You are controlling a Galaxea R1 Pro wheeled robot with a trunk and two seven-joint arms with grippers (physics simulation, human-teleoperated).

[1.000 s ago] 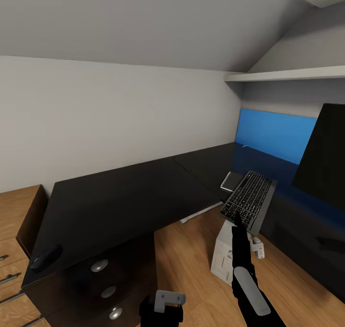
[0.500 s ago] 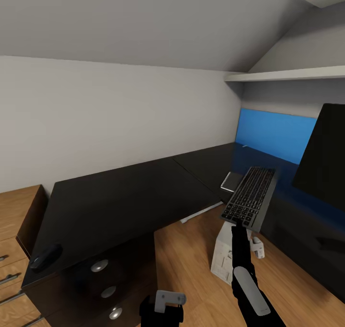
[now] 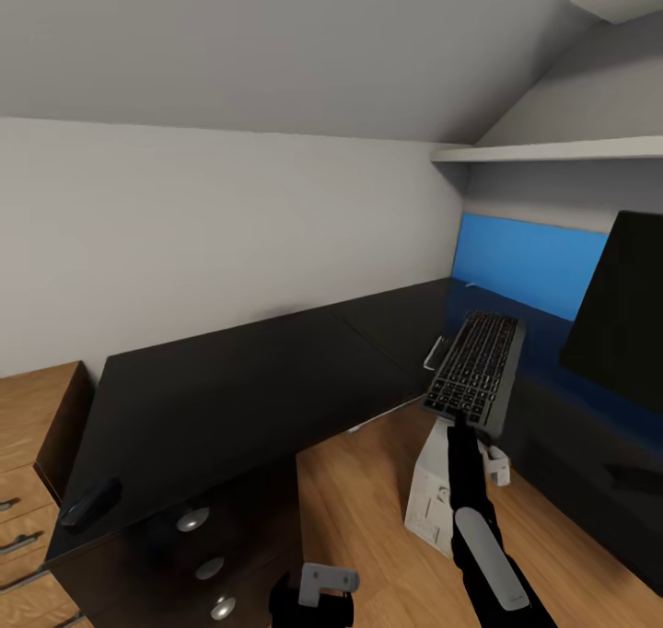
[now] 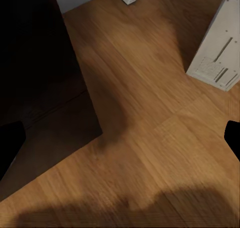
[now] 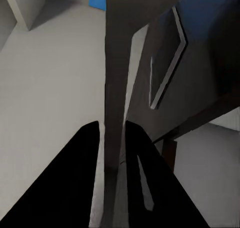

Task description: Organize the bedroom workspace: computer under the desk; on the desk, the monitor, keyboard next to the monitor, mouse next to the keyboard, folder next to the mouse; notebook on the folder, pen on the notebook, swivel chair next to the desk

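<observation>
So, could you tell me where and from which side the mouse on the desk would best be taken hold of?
Probably across its two long sides, coming straight down from above. The mouse is a low rounded hump lying flat near the front corner of the desk, beside the wooden dresser. The left tool hangs nearby; its jaws look open in the left wrist view.

Black arm point(image 3: 479, 527) (grey panel), black claw fingers point(image 5: 80, 178)

Glossy black desk point(image 3: 239, 379), wood-grain floor point(image 4: 150, 138), matt grey keyboard point(image 3: 476, 368) rim, perhaps plastic.
</observation>
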